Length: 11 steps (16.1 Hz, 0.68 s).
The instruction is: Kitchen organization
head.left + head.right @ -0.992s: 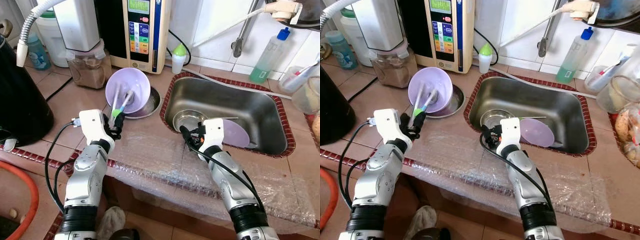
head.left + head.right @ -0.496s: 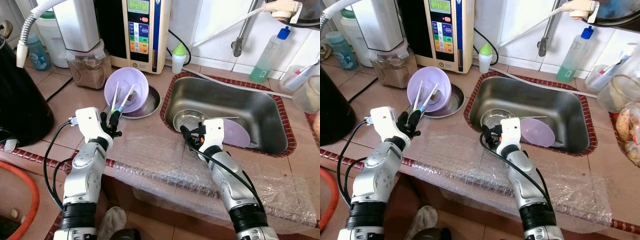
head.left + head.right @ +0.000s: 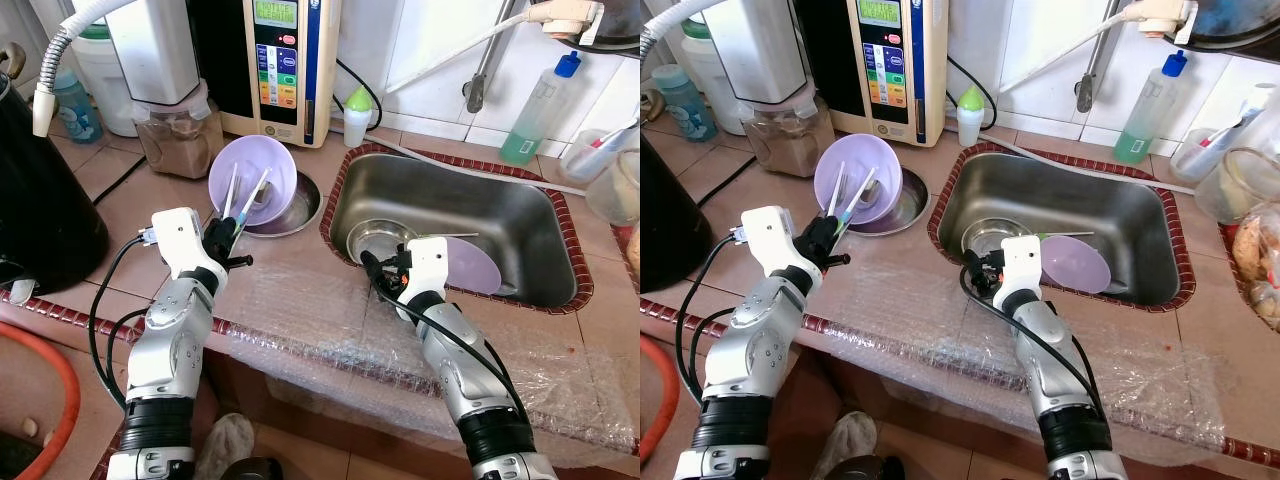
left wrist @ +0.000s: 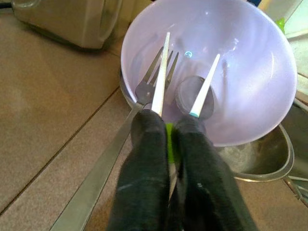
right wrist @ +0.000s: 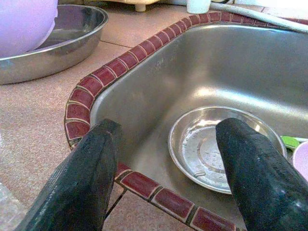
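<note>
On the bench (image 3: 300,270), the sink (image 3: 455,215) lay beside the bowl (image 3: 252,180). The left pincer (image 3: 226,238), clamped on two chopsticks (image 4: 163,72), aimed them into the bowl; release seemed next. The right pincer (image 5: 166,163) hung apart over the sink's rim.

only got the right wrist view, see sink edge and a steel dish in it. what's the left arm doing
Observer: The left gripper is shut on two white sticks, tips inside a purple bowl.
Operator: bowl sitting on the counter?
Observer: It leans tilted in a steel pan left of the sink.
Operator: anything else in the bowl
Observer: A fork and a spoon.
Operator: more stuff in my sink?
Observer: A second purple bowl, right of the steel dish.
</note>
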Available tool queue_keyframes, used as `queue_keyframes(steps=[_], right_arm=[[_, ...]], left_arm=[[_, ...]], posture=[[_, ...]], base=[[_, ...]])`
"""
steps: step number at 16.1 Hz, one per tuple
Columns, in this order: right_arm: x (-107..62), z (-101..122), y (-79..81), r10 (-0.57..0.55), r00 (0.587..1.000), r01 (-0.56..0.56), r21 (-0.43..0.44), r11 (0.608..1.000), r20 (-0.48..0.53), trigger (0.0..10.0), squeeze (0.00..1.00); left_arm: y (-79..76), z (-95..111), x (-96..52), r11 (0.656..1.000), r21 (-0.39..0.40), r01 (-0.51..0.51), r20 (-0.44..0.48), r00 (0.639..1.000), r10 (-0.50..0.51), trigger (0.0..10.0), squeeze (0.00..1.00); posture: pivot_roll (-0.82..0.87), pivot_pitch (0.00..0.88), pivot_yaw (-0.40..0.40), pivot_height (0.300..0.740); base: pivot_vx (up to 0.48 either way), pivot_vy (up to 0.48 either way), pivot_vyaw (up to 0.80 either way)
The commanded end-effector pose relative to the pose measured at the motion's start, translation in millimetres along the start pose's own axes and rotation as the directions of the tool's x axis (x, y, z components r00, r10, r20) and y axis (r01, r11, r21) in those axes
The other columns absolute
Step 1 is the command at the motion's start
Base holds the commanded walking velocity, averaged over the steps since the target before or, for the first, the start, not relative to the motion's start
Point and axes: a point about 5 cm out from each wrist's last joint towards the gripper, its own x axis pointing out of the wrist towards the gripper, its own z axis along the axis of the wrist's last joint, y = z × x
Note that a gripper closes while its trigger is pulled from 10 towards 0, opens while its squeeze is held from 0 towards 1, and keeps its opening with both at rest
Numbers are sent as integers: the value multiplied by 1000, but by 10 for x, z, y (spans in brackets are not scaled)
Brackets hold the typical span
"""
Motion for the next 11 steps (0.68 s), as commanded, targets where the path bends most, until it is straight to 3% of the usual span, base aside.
queue_keyframes(steps=[1, 6, 11], right_arm=[[16, 19, -22, -11, 1000, 11, -2, 1000, 7, 10000, 0], [12, 10, -17, -12, 1000, 12, -2, 1000, 5, 10000, 0], [18, 10, -17, -15, 1000, 15, -1, 1000, 5, 10000, 0]], left_arm=[[-40, 83, 31, 1000, -1, 11, 17, 1000, -11, 0, 0], [-83, 59, 19, 995, -93, 28, -7, 1000, -28, 0, 0], [-122, 187, 31, 986, -158, 53, 52, 998, -45, 0, 0]], posture=[[36, 0, 26, 740], [35, 0, 26, 740], [35, 0, 30, 740]], base=[[0, 0, 0], [0, 0, 0], [0, 0, 0]])
